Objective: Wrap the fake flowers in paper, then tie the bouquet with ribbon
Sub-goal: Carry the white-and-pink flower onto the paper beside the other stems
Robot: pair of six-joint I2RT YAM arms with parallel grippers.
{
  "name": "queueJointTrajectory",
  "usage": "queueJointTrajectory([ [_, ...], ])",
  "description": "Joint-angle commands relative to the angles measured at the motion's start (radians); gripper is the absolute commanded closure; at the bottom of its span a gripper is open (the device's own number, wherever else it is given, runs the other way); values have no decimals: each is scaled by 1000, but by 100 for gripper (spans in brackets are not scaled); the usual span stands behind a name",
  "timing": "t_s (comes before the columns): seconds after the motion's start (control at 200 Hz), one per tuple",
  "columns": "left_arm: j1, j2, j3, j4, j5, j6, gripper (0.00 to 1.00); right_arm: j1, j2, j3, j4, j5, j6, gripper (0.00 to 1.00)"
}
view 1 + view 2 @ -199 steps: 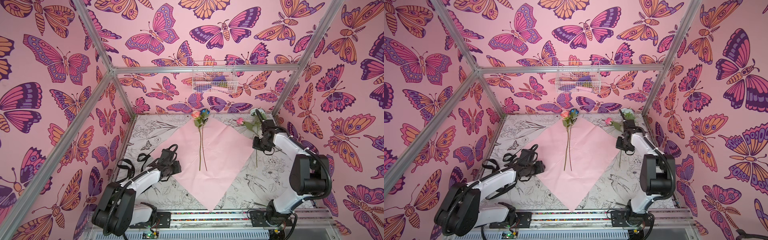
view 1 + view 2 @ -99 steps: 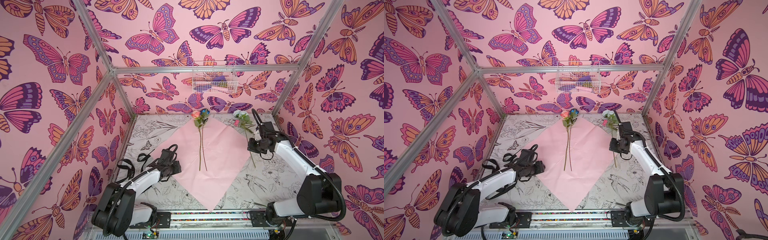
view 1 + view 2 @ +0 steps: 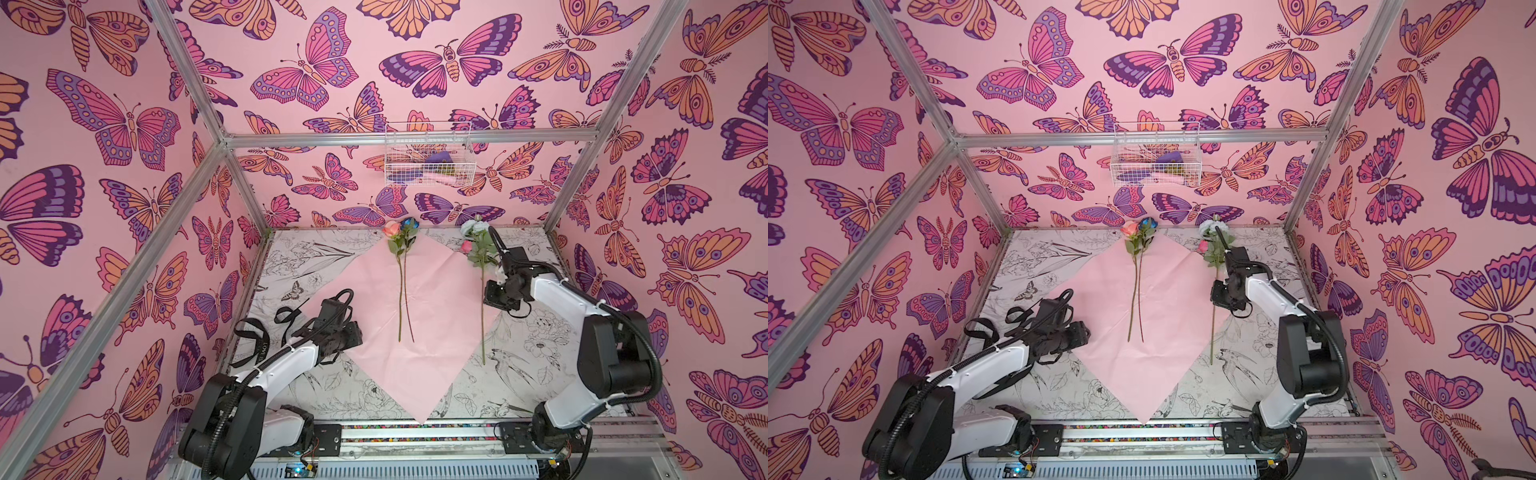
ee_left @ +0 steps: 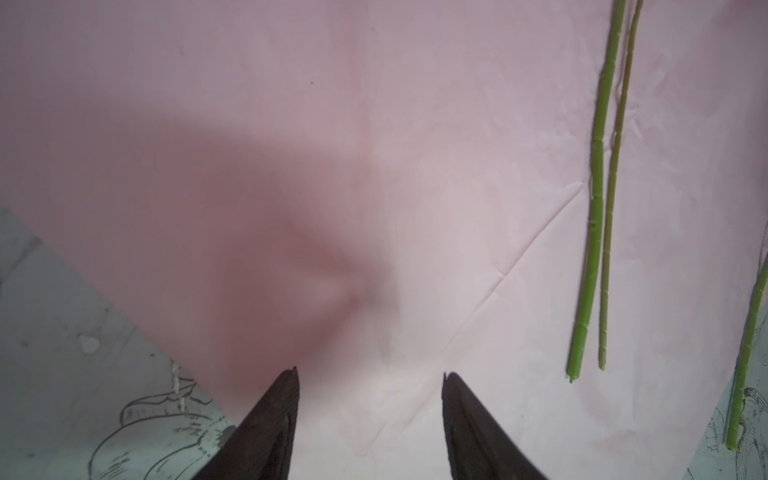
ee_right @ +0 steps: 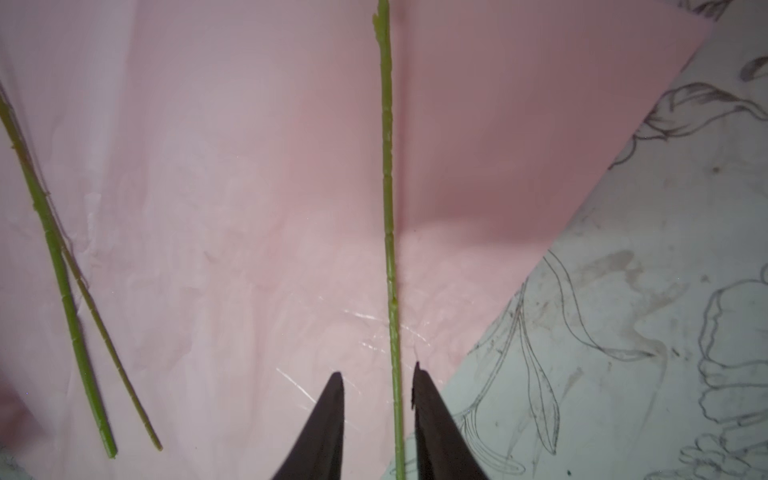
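In both top views the pink wrapping paper (image 3: 436,299) lies flat as a diamond on the table (image 3: 299,266), which is covered in black-line flower drawings. Two fake flowers (image 3: 401,291), coral-pink and blue, lie side by side along the paper's middle, well apart from both pairs of jaws. A third flower (image 3: 1212,332), pale blue-white with a pink bud, lies along the paper's right edge under the right jaws. A black ribbon (image 3: 253,336) lies by the left arm. Butterfly-print walls (image 3: 124,124) enclose the table, and a wire basket (image 3: 428,153) hangs at the back.

In the left wrist view, the left jaws stand open over bare paper (image 4: 374,124).

In the right wrist view, the right jaws are parted, and the third flower's stem (image 5: 388,208) runs between them with a gap on each side.
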Motion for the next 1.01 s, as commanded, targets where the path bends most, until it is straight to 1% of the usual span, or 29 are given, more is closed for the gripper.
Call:
queueJointTrajectory([
  [0.0, 6, -9, -13, -8, 10, -7, 42, 1, 74, 83, 32, 14, -26, 69],
  [0.115, 6, -9, -15, -9, 9, -7, 42, 1, 145, 129, 64, 19, -16, 69],
  [0.325, 6, -5, -11, -12, 14, -5, 42, 1, 247, 190, 74, 115, -2, 68],
  [0.496, 6, -6, -10, -18, 9, -4, 42, 1, 314, 232, 70, 127, -14, 70],
  [0.626, 6, -4, -10, -23, 6, 0, 42, 0, 337, 252, 65, 128, -19, 79],
  [0.726, 6, -7, -10, -27, 6, -1, 42, 1, 331, 271, 56, 142, -30, 93],
  [0.791, 6, -8, -12, -27, 6, -1, 42, 0, 320, 289, 38, 159, -44, 100],
  [1.001, 6, -8, -10, -26, 6, 1, 42, 0, 257, 329, 1, 179, -68, 100],
])
